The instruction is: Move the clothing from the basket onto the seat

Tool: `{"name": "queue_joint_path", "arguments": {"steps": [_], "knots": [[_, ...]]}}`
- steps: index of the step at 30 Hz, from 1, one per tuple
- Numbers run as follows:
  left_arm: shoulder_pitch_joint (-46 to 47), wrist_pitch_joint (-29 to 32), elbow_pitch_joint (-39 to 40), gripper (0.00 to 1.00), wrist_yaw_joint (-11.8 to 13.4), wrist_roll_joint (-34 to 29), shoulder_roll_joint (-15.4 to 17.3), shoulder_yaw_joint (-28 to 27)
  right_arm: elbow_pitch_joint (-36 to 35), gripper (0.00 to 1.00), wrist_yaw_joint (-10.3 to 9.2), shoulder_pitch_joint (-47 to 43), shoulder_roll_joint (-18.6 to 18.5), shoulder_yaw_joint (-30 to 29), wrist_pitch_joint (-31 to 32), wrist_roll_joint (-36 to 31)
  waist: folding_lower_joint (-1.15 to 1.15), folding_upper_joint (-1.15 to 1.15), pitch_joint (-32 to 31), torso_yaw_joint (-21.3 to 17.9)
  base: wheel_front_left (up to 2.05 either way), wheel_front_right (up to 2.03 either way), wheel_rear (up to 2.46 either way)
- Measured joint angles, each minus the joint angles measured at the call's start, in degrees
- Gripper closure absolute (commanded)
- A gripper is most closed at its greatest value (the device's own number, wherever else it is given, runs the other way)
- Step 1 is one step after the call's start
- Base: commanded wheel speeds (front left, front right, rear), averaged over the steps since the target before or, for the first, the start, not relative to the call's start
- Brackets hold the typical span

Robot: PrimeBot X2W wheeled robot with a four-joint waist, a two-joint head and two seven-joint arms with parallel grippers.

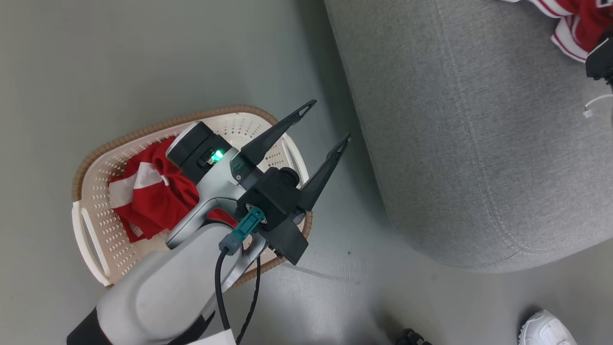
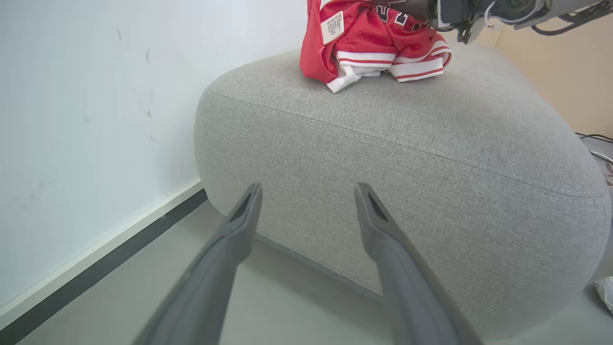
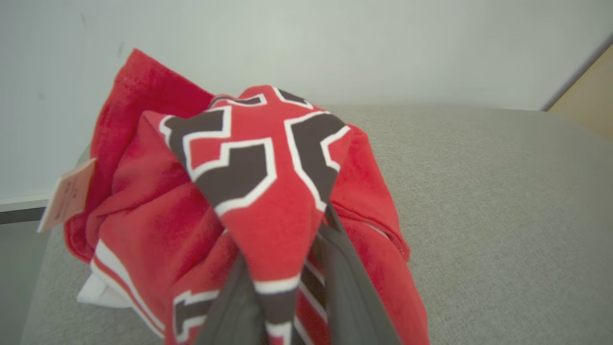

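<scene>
Gripping one jersey [image 3: 258, 191] on seat [image 3: 479, 215]: right pincer [image 3: 285, 239] | left pincer [image 1: 330, 120] splayed (empty) | one garment [image 1: 153, 191] in basket [image 1: 103, 220]

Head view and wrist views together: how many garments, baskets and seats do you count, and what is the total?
Garments: 2, one red garment in the basket, one jersey on the seat
Baskets: 1
Seats: 1
Total: 4
</scene>
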State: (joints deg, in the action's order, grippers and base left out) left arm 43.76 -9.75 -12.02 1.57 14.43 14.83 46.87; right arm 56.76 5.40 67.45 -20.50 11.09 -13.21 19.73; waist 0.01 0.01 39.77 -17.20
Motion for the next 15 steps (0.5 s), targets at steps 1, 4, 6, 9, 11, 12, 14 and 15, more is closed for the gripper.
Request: {"name": "queue_joint_path", "arguments": {"steps": [1,4,6,9,11,12,14,15], "knots": [[0.0,-0.02,-0.24,0.0,0.0,0.01,0.02,-0.02,0.24,0.0,0.16,-0.01,0.02,0.15,-0.09,0.0,0.0,0.0,-0.27,-0.09,0.0,0.0,0.0],[-0.01,-0.68,-1.09,0.0,0.01,0.04,0.03,-0.09,0.89,0.0,0.43,-0.14,0.1,0.64,-0.55,-0.01,0.0,0.0,-1.29,-0.37,0.0,0.0,0.0],[-0.07,-1.04,-1.85,0.0,0.01,0.16,-0.07,-0.14,1.18,0.0,0.67,-0.69,0.09,0.9,-0.76,-0.07,0.0,0.0,-2.15,-0.53,0.0,0.0,0.0],[-0.52,-1.81,-3.02,0.0,0.02,0.59,-0.52,-0.37,1.6,0.0,0.75,-2.43,0.02,1.46,-1.01,-0.32,-0.01,-0.01,-3.73,-0.72,0.0,0.0,0.0],[-0.65,-2.07,-3.96,0.0,0.03,0.94,-1.05,-0.49,1.81,0.0,0.98,-3.74,0.02,1.87,-1.04,-0.67,-0.01,-0.01,-4.97,-0.79,0.0,0.0,0.0],[-0.77,-2.49,-4.31,0.0,0.04,1.52,-1.35,-0.65,1.9,0.0,1.16,-4.36,0.01,1.98,-1.05,-0.67,-0.01,-0.01,-5.64,-0.8,0.0,0.0,0.0],[-0.9,-2.59,-4.93,0.0,0.04,2.45,-1.94,-0.9,1.87,0.0,1.18,-5.38,-0.08,2.32,-1.07,-0.82,-0.01,-0.01,-7.03,-0.79,0.0,0.0,0.0],[-0.97,-3.0,-5.33,0.0,0.04,2.66,-2.25,-1.03,1.79,0.0,1.18,-5.9,-0.15,2.57,-1.07,-1.23,-0.01,-0.02,-7.78,-0.76,0.0,0.0,0.0]]}}
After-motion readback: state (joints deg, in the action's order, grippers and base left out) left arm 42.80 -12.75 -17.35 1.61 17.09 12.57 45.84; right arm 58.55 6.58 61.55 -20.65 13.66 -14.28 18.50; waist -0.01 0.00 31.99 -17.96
